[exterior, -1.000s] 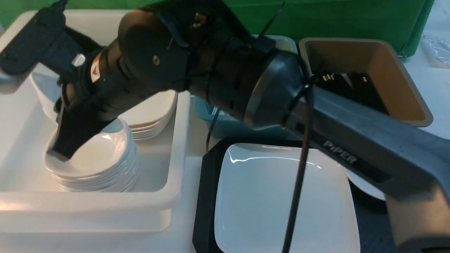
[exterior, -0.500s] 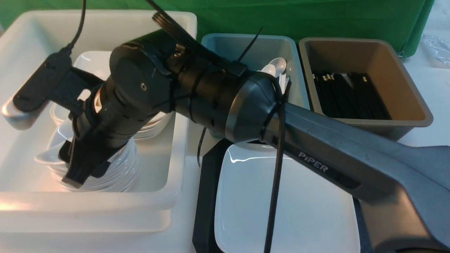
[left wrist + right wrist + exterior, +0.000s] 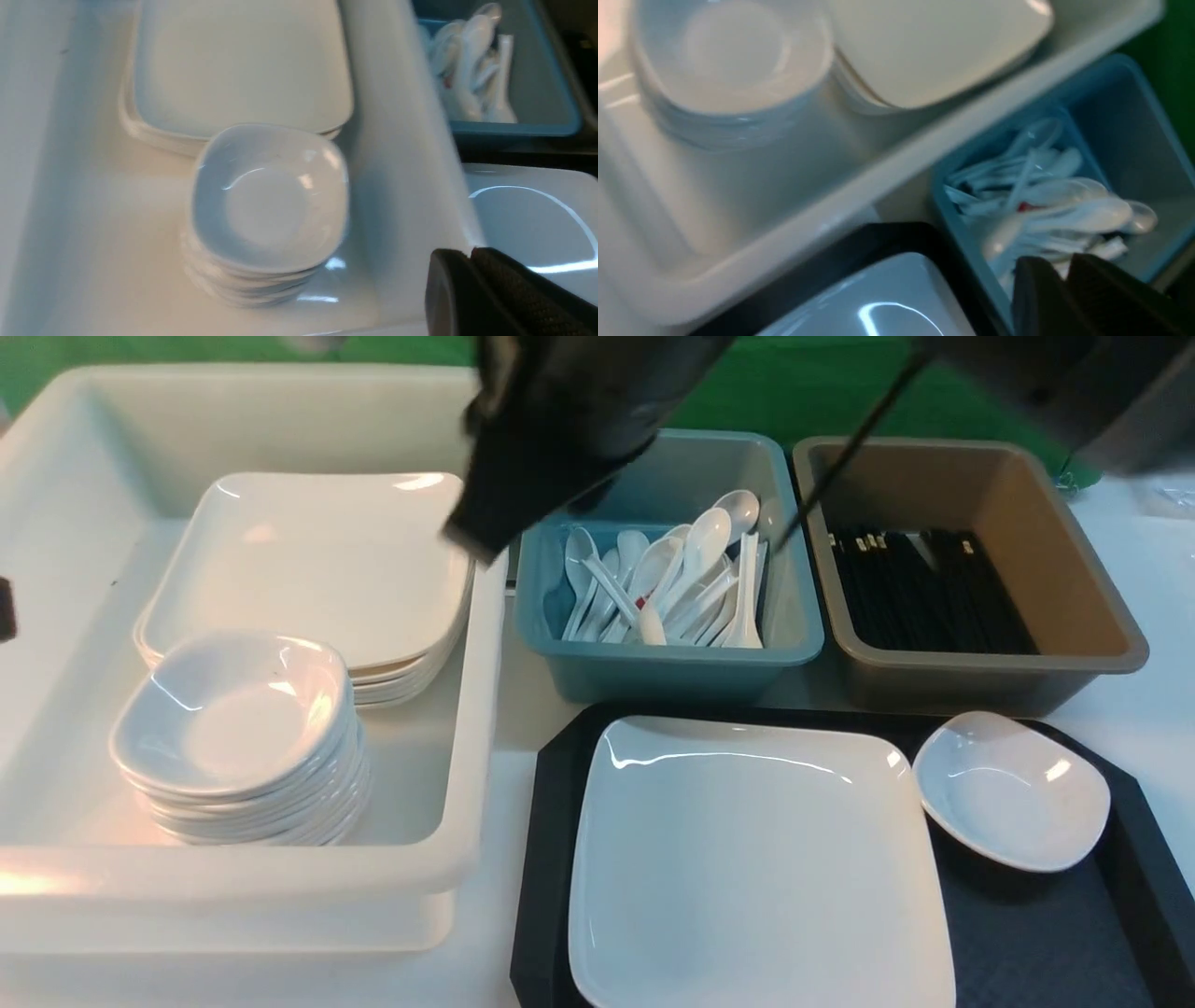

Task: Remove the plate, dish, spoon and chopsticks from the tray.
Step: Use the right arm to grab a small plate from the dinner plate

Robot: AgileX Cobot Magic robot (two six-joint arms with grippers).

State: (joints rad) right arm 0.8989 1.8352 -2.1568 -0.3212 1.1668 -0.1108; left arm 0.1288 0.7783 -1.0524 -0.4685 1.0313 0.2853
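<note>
At 9 o'clock the white tub (image 3: 280,887) held stacked plates (image 3: 317,560) and a dish stack (image 3: 243,737). At 12, the blue tub (image 3: 653,672) held spoons (image 3: 672,579) and the brown tub (image 3: 980,677) held chopsticks (image 3: 924,588). The plate (image 3: 756,868) and a dish (image 3: 1013,793) sat on the tray (image 3: 546,859) at 6. The right gripper (image 3: 1057,266), partly open and empty, had lifted off the stack. The left gripper (image 3: 467,254) was closed.

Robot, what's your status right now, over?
Left fingers shut, empty. Right fingers partly open, empty. Plate and small dish on tray. Nothing blocking them.
</note>
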